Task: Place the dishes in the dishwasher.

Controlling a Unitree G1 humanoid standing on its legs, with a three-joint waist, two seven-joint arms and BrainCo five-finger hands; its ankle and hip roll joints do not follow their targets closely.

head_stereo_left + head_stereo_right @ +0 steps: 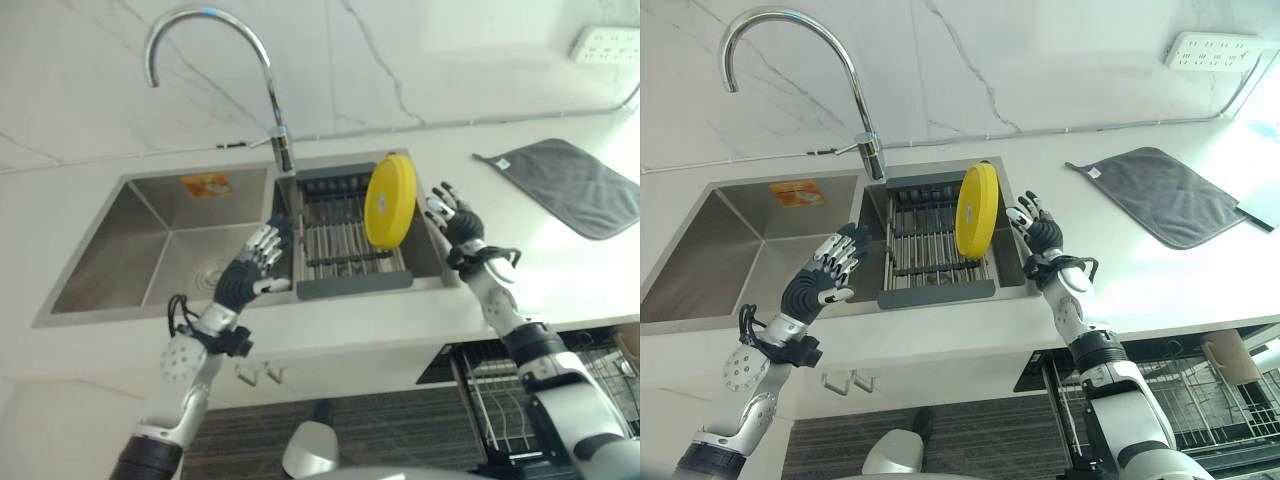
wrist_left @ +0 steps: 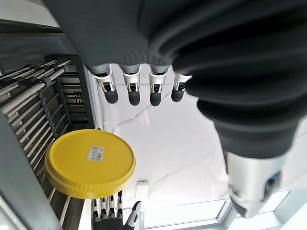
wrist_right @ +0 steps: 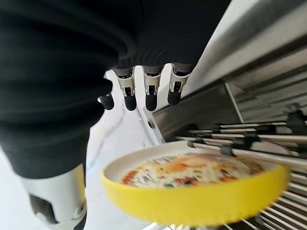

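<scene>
Yellow plate (image 1: 390, 200) is standing on edge in the sink drying rack (image 1: 345, 262), drip-drying. Both robot hands are flanking it, left robot hand (image 1: 256, 260) and right robot hand (image 1: 452, 218), fingers spread, gripping nothing.

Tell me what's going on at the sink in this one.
A yellow plate stands on edge in the drying rack set in the right half of the sink. The robot's right hand is open just beside the plate, apparently not gripping it. The left hand, also open, hovers on the rack's other side. Below the counter at right, the dishwasher rack is pulled out; a beige dish shows in it.
</scene>
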